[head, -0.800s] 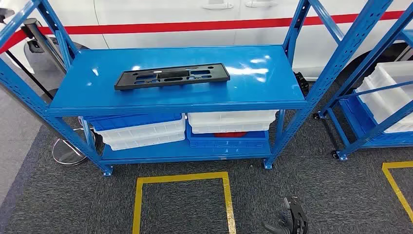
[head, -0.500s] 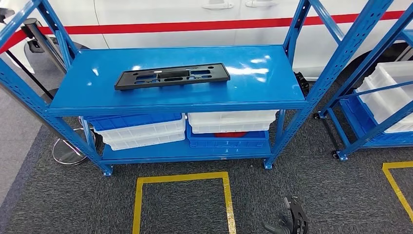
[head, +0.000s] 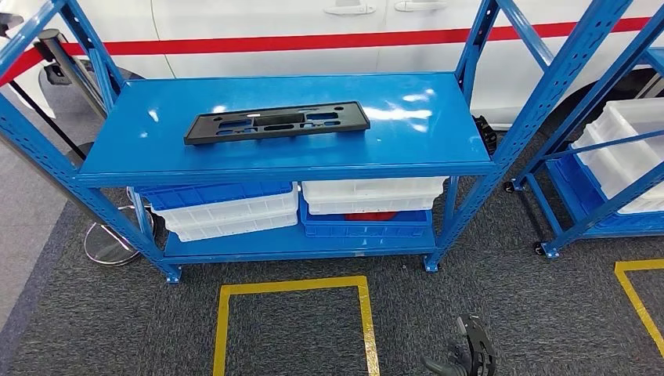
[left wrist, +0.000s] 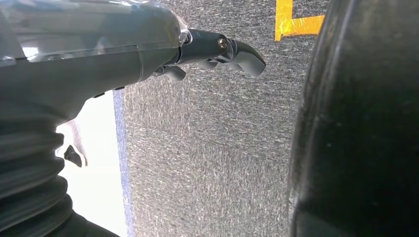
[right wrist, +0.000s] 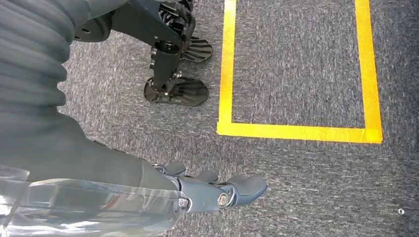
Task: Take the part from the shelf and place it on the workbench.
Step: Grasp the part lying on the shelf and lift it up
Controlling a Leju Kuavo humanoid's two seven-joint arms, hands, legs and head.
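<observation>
Head view from my seat, sweeping left to right: one chrome stool base [head: 110,244] sits on the floor at the far left, tucked behind the frame of the blue metal shelf unit [head: 438,149]. One flat black plastic part with cut-out slots [head: 276,122] lies on the glossy top shelf, left of centre, lengthwise along the shelf and touching nothing else.

Lower shelf holds two stacks of bins as far as I can count. On the left, one blue plastic bin [head: 219,193] sits over white plastic bins [head: 231,218]. On the right, a white bin [head: 373,193] rests on another blue bin [head: 365,225] with something red showing inside it; can't tell what.

Floor is dark grey carpet [head: 501,305] with one full yellow tape square [head: 294,317] in front of the shelf and the corner of a second yellow tape square [head: 638,301] at the far right. A second blue rack [head: 603,196] on the right carries white crates [head: 626,153]. A white car body with a red barrier belt in front runs behind it all.

My left hand [left wrist: 217,54] hangs over the carpet holding nothing, fingers loosely curled and slightly apart. Right hand [right wrist: 217,190] also hangs low, empty, fingers side by side with small gaps, near a tape square.
</observation>
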